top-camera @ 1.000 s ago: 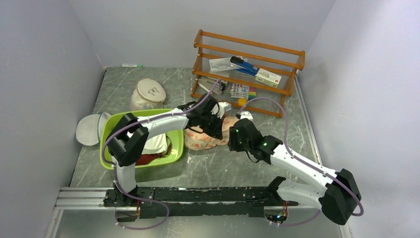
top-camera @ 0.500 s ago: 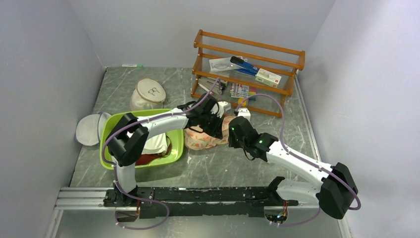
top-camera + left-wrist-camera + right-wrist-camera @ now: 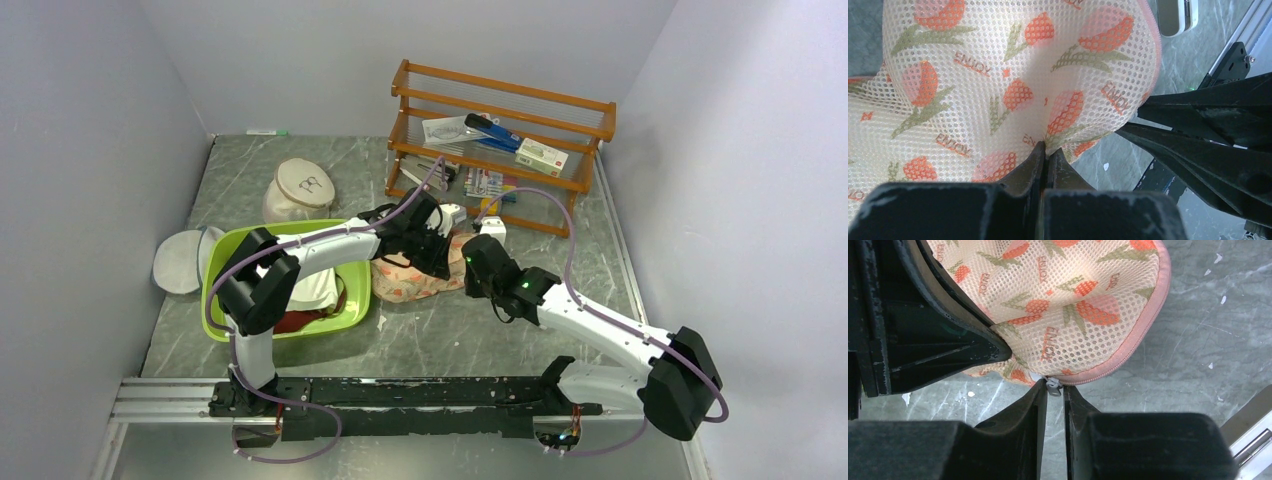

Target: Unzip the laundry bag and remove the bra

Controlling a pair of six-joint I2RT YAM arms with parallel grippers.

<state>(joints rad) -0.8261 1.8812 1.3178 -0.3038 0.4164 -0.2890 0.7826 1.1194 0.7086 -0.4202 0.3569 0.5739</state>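
The laundry bag [image 3: 415, 282] is a peach-pink mesh pouch with red-orange prints, lying on the table just right of the green basin. In the left wrist view my left gripper [image 3: 1046, 148] is shut, pinching a fold of the laundry bag [image 3: 1013, 75] mesh. The right wrist view shows the laundry bag [image 3: 1073, 295] with its pink zipper rim, and a small grey zipper pull [image 3: 1053, 386] at the rim's near edge. My right gripper [image 3: 1054, 385] has its jaws narrowed onto that pull. The bra is hidden.
A green basin [image 3: 225, 262] with clothes stands left of the bag. Behind it sits a white domed mesh bag [image 3: 300, 188], and left of the basin a flat grey-white disc bag [image 3: 180, 262]. A wooden rack [image 3: 500, 140] of small items stands at the back right.
My right gripper narrowed its jaws onto the zipper pull. The left arm has held still, pinching the mesh.
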